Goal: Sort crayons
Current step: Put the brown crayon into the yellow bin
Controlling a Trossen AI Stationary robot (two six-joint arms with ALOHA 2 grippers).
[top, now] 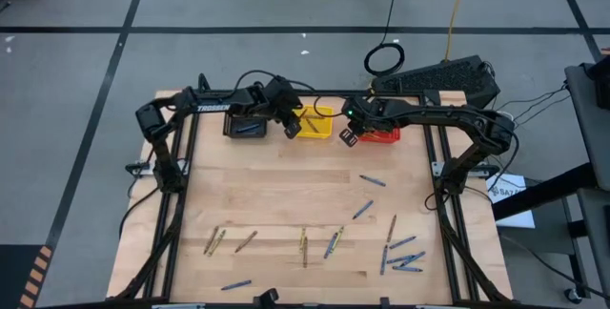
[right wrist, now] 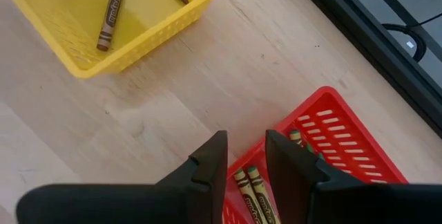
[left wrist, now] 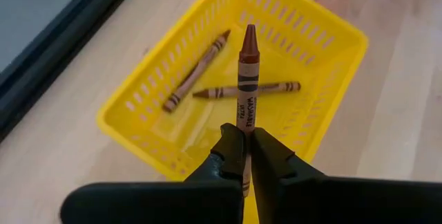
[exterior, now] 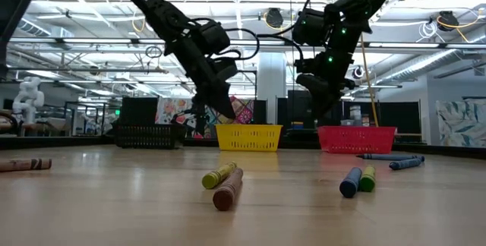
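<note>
My left gripper (left wrist: 246, 153) is shut on a brown crayon (left wrist: 247, 79) and hangs over the yellow basket (left wrist: 331, 37) at the table's far edge (top: 317, 121). Two more brown crayons (left wrist: 197, 72) lie on that basket's floor. My right gripper (right wrist: 245, 160) stands open with nothing between its fingers, just above the left rim of the red basket (right wrist: 345, 134), where olive-yellow crayons (right wrist: 250, 193) lie. In the high view the left gripper (top: 292, 128) and the right gripper (top: 349, 135) flank the yellow basket. My left gripper pinches the brown crayon's blunt end (left wrist: 243, 128) between its two fingers. The fingers slant downward, and the crayon runs on along their line, its pointed tip (left wrist: 249, 32) leading. The crayon is lifted clear, above the yellow basket's inside.
A black basket (top: 246, 126) holding a blue crayon stands left of the yellow one. Loose crayons lie over the table's near half: blue ones (top: 405, 257) at the right, brown and olive ones (top: 246, 242) at the left and middle. The arms' frame rails run along the far edge.
</note>
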